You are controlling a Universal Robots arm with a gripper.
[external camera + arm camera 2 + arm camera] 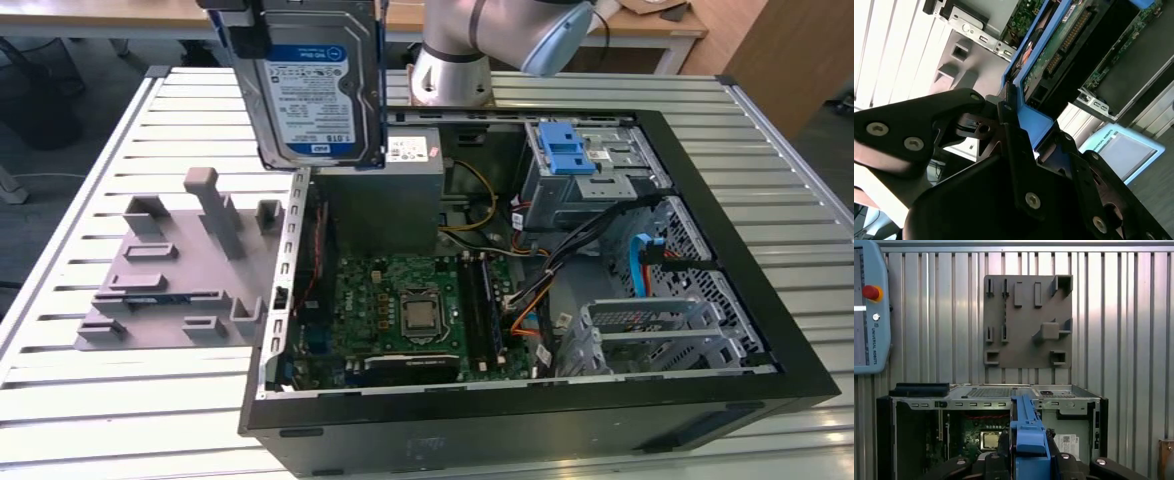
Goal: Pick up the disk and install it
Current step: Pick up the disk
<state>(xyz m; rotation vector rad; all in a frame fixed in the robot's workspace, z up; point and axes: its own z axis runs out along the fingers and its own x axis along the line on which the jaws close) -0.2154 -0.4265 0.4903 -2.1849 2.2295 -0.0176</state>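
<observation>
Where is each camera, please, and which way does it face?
Exterior view: above the table, looking down into the case; the arm holds the disk.
First wrist view: on the wrist, looking past the disk at case and fixture.
Second wrist view: on the wrist, close on the hand clamping the disk.
All share the disk.

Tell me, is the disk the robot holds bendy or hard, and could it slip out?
Probably hard: the disk hangs upright, flat and straight. Likely heavyish, being metal. It could slip, since the gripper pinches only its blue carrier frame.
</observation>
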